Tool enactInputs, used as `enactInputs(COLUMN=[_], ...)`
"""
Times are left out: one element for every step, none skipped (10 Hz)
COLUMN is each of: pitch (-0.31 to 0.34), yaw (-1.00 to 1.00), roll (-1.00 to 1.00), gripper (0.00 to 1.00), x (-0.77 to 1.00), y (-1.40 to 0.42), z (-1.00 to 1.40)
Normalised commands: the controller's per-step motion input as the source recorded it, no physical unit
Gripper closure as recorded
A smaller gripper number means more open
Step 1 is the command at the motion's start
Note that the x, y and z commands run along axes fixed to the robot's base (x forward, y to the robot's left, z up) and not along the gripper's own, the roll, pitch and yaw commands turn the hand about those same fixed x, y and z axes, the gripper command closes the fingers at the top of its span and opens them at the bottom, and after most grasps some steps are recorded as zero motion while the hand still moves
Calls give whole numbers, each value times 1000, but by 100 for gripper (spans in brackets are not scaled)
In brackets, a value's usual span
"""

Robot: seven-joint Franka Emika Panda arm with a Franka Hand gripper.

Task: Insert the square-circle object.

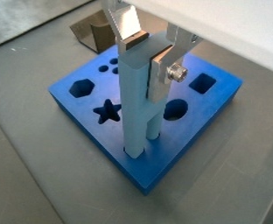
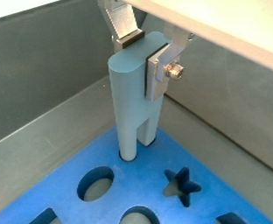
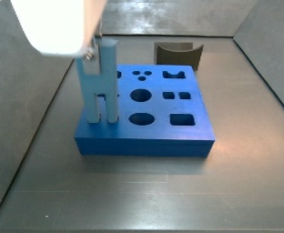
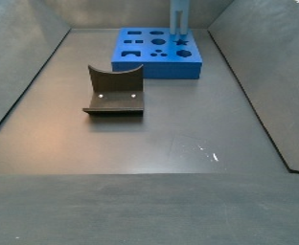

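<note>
The square-circle object (image 1: 139, 105) is a tall pale blue peg, one side rounded and the other flat. It stands upright with its lower end in a hole at a corner of the large blue block (image 1: 180, 140) with shaped holes. It shows in both wrist views (image 2: 127, 105) and both side views (image 3: 96, 91) (image 4: 179, 24). My gripper (image 1: 147, 61) is shut on the peg's top: one pad lies flat on its near side, the other at its far edge. The gripper also shows in a wrist view (image 2: 145, 59).
The dark fixture (image 4: 114, 93) stands on the grey floor apart from the blue block (image 4: 159, 62); it also shows in a side view (image 3: 175, 53) and a wrist view (image 1: 94, 33). Grey walls enclose the floor. The block's other holes are empty.
</note>
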Motion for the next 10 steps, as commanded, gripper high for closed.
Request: enactInputs(pitch=[-40,-71,-86,-71,-64,-59,-19,-6,-27,0], yaw=[-63,-29,-3,0,0,0,0,0,0,0], roll=[-14,-34,-73,-80,-80,-61,-13,-96,-41,0], gripper=[100,100,100,100,100,100,100,100,100,100], x=[0,0,0,0,0,0,0,0,0,0], y=[40,20,14,6,0,0,0,0,0,0], z=[-346,-346,-357,-334,-320,-311,-209,-97,-26,0])
